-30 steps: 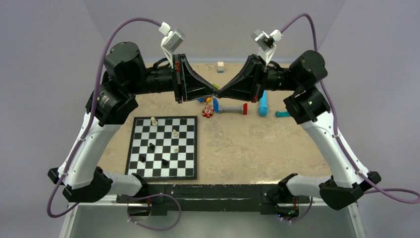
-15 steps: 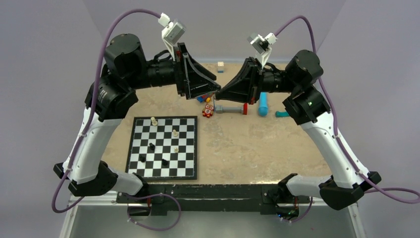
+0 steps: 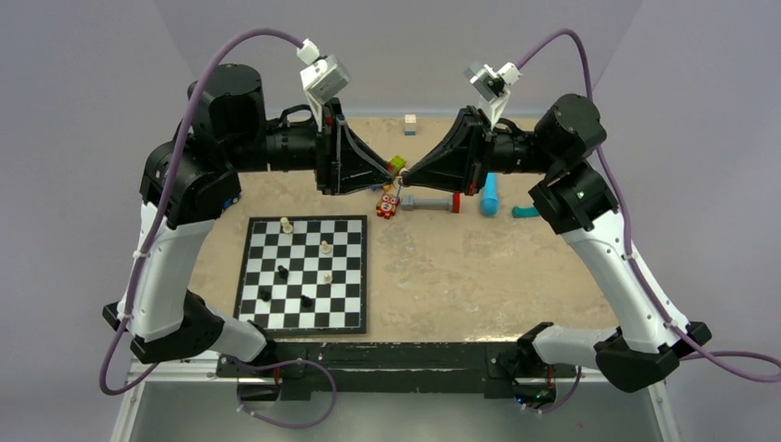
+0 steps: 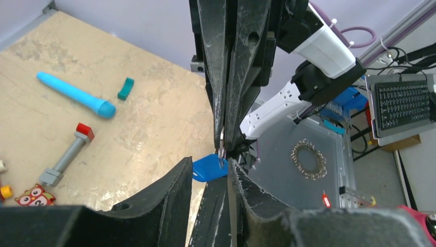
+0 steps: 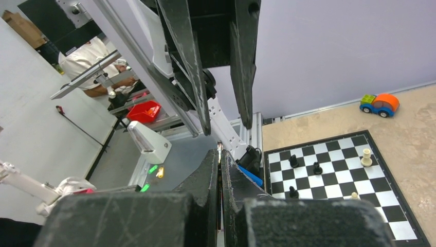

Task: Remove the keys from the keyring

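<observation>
My two grippers meet tip to tip above the back middle of the table. My right gripper [image 3: 408, 174] is shut on the thin metal ring of the keyring [image 4: 221, 150]; the ring's edge shows between its tips in the right wrist view [image 5: 220, 152]. The blue plastic tag [image 4: 206, 169] hangs from that ring. My left gripper [image 4: 210, 162] is open, its fingers either side of the tag without closing on it. In the top view the left gripper [image 3: 394, 172] points right. I cannot make out separate keys; they are hidden between the fingers or too thin to tell.
A chessboard [image 3: 304, 273] with several pieces lies at the front left. Under the grippers are a red owl block [image 3: 388, 205], a grey bar with a red end [image 3: 431, 202], a light-blue cylinder [image 3: 488, 193] and a teal piece [image 3: 525, 212]. A small block [image 3: 410, 124] sits at the back.
The left arm lifted and twisted away from the right gripper's tips, then came back down level with them, jaws open around the tag. The right gripper stayed shut in place.
</observation>
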